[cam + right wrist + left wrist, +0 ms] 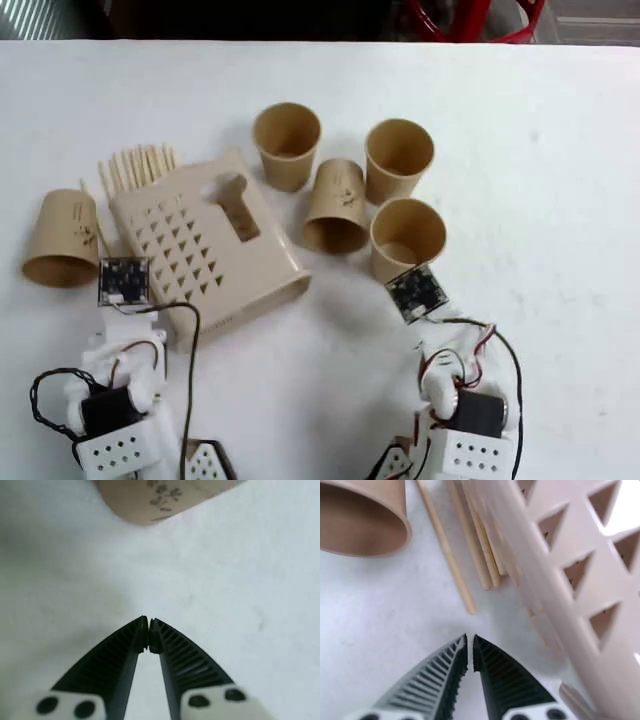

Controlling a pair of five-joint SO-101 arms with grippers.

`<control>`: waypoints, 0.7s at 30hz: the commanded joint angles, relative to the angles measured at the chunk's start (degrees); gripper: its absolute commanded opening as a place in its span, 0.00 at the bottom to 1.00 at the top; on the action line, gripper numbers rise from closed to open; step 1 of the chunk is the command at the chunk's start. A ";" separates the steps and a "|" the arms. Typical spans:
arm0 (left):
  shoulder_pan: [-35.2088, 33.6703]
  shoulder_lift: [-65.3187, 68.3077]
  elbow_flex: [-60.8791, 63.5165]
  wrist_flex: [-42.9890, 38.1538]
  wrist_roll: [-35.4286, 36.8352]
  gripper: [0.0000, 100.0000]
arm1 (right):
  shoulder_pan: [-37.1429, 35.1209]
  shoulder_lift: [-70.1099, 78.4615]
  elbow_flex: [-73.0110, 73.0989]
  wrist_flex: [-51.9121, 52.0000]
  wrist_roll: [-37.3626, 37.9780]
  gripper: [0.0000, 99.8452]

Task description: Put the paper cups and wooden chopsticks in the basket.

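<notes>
Left gripper (470,642) pinched shut and empty, nose just short of the chopsticks (447,555) poking from behind the tipped basket (580,580). Right gripper (148,625) shut too, near a cup (165,497). Danger: thin sticks lying flat could slip and scatter.

Chopsticks (140,165) behind basket (205,245), cups (287,140) beside.

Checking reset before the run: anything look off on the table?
Yes. The basket lies tipped over, handle wall facing up, with the chopsticks poking out from behind it. Two paper cups lie on their sides: one left of the basket, one among the upright cups.
</notes>
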 commanded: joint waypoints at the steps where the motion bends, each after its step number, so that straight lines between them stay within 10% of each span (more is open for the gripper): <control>1: 0.57 -0.57 -0.18 0.35 -0.18 0.05 | 3.21 -0.31 -6.42 -1.10 -0.70 0.02; 11: 0.57 -0.57 -0.18 0.35 -0.18 0.05 | 3.56 4.18 -26.81 4.79 -1.14 0.02; 21: 0.57 -0.57 -0.18 0.35 -0.18 0.05 | -4.00 43.12 -51.52 4.35 -8.18 0.02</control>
